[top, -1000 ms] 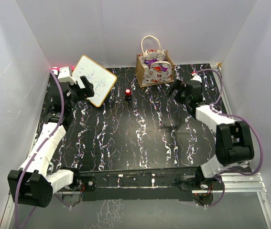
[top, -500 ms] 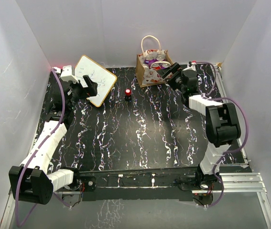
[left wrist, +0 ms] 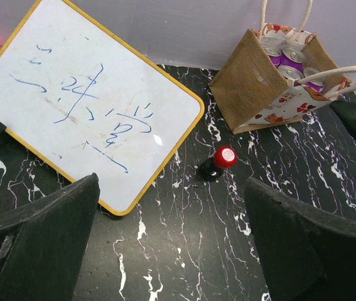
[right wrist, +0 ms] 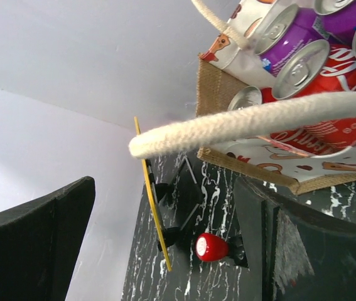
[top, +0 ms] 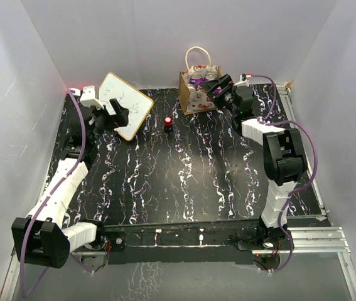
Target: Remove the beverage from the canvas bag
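**A:** Near side first. The left gripper hardly budged over that last second. It hung by the whiteboard with its jaws spread wide and nothing between them.

**B:** And the middle of the bench?

**A:** Untouched. The red-capped bottle stood right where it had been, well apart from both arms.

**B:** So the right arm made all the running.

**A:** It did. A second earlier the right gripper was out over the open marble, short of the bag. It swung forward and left, and it finished right up against the near right corner of the canvas bag.

**B:** Was it holding anything?

**A:** No. The wrist view showed its jaws wide apart and empty. The rope handle crossed just in front of the camera.

**B:** And the drinks?

**A:** All still inside. The cans stood upright with their silver tops showing, red and purple packed tight together. The bag itself hadn't shifted against the back wall.

**B:** What did that mean for the job?

**A:** To my eye the approach was done and the pick hadn't begun. The gripper would have had to clear that handle and come down over one can top. With the cans jammed that close, getting a finger in looked fiddly.
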`<state>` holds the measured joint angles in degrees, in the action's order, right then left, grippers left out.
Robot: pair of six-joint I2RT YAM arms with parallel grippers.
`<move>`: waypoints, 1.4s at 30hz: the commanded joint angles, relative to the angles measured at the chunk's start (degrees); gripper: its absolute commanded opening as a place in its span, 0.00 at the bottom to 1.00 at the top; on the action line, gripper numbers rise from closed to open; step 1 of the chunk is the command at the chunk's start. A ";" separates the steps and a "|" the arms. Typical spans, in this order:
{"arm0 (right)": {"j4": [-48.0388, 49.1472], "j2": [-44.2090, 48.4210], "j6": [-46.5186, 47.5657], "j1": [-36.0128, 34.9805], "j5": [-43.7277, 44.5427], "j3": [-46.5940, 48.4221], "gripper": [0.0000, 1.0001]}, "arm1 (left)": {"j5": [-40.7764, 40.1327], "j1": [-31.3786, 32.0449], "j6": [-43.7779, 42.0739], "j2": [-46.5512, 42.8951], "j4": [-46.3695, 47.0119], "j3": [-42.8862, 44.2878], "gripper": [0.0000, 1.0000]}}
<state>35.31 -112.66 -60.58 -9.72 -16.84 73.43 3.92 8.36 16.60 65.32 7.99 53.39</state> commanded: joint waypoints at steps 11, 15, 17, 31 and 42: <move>-2.98 -7.71 -5.43 -0.68 4.36 13.58 0.78 | 1.36 0.16 0.02 1.08 2.96 -0.27 0.97; -2.34 -9.38 -6.32 -0.79 3.32 15.62 0.67 | 1.35 0.20 0.30 2.09 2.03 0.42 0.97; -2.50 -9.51 -5.95 -0.75 3.22 16.20 0.59 | 1.35 0.17 0.43 1.91 1.86 0.43 0.97; -7.67 -2.63 -3.83 -0.72 -0.36 7.31 0.08 | 5.58 0.17 0.09 3.67 4.04 -0.15 0.97; -16.00 10.85 5.54 -0.34 1.35 -4.89 0.08 | 6.53 0.16 0.10 4.09 4.29 -0.12 0.97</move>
<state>22.04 -108.88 -60.71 -10.37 -16.03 71.18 9.08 8.38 16.73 69.78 10.31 53.30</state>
